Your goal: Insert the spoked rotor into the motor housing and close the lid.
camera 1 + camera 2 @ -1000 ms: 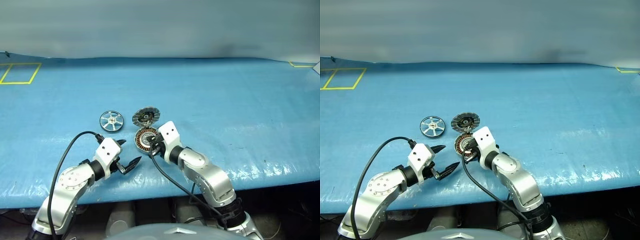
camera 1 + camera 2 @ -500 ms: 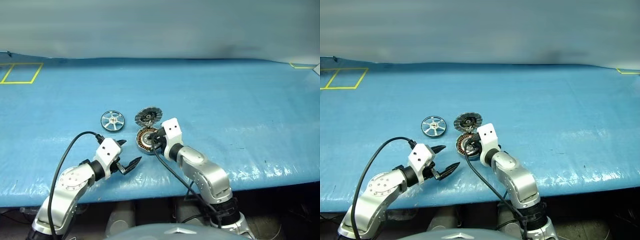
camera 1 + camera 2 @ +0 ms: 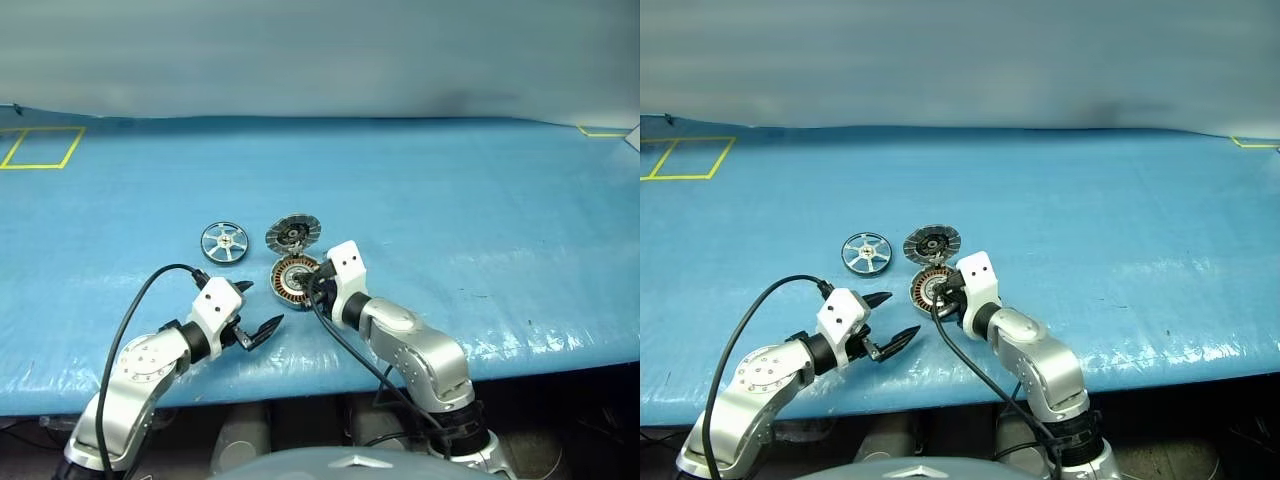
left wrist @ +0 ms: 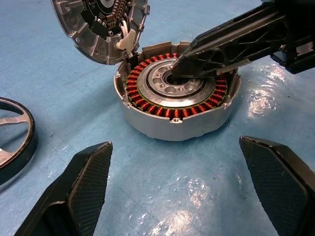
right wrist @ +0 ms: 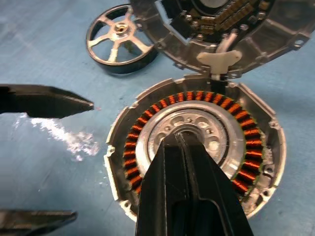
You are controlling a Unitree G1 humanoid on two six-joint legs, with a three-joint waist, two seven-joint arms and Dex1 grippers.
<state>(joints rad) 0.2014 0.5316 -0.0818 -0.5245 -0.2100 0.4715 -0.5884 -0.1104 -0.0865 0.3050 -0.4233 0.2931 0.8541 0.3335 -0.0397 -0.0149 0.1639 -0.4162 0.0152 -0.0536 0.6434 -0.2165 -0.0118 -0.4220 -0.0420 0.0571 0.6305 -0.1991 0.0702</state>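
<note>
The motor housing [image 3: 293, 279] sits on the blue table with its ring of copper windings [image 4: 147, 105] showing. Its ribbed lid [image 3: 292, 233] stands tilted open at the far side. My right gripper [image 5: 180, 141] is shut, its joined tips resting at the housing's centre hole. The spoked rotor [image 3: 223, 242] lies flat on the table to the housing's left. My left gripper [image 3: 254, 312] stands open just near and left of the housing, holding nothing; its fingers [image 4: 74, 194] flank the housing in the left wrist view.
The blue sheet [image 3: 450, 200] covers the whole table, with its front edge just behind my arms. Yellow tape marks [image 3: 40, 147] lie at the far left and far right corners. A black cable [image 3: 140, 300] loops over my left arm.
My right wrist has rolled slightly and shifted a little over the housing; its tips stay at the centre. The left gripper has not moved.
</note>
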